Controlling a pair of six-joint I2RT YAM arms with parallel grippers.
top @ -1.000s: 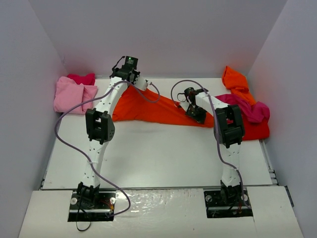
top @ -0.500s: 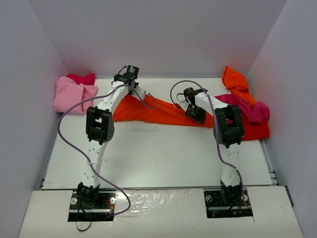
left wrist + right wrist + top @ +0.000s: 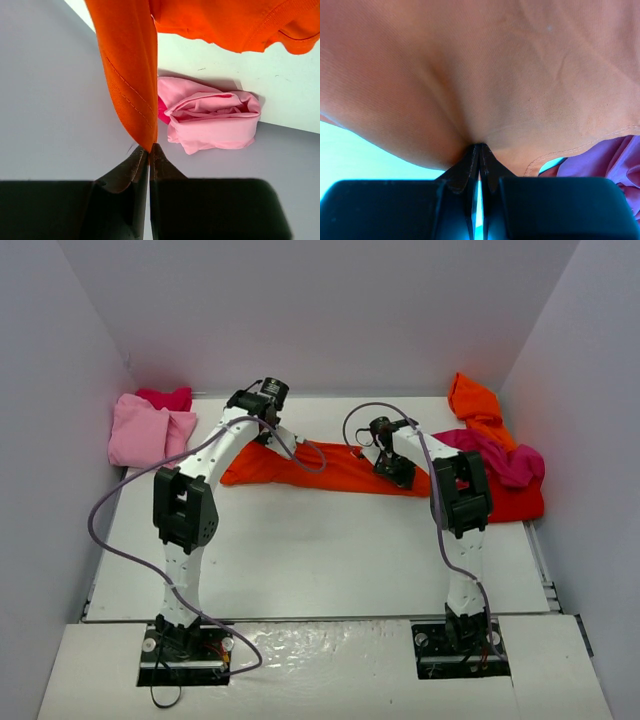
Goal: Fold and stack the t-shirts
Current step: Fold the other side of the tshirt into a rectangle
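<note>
orange t-shirt (image 3: 335,468): stretching as a band between both grippers, sagging onto the table (image 3: 300,560) at 12 o'clock of its centre
right gripper (image 3: 479,146): fingers pressed together, pinching the orange t-shirt at its 3 o'clock end; biting a bunched fold, not a clean edge
risk, right hold: the bunch is probably trapping extra layers, so the fold is likely coming out crooked
loose pile (image 3: 500,465): orange, magenta and red t-shirts lying crumpled at 2 o'clock, just beside the held end; the arm is hiding whether they are touching
risk, pile: any pull toward 9 o'clock is risking dragging pile cloth along
left gripper (image 3: 149,148): fingers pressed together, pinching only the tip of the hem at the 9 o'clock end
risk, left hold: such a thin bite is risking slipping out if the arms are pulling apart, dropping that end
pink t-shirt (image 3: 150,432): lying folded at 10 o'clock by the wall, apart from the held one
risk, stack: a swinging hem is risking knocking it open
</note>
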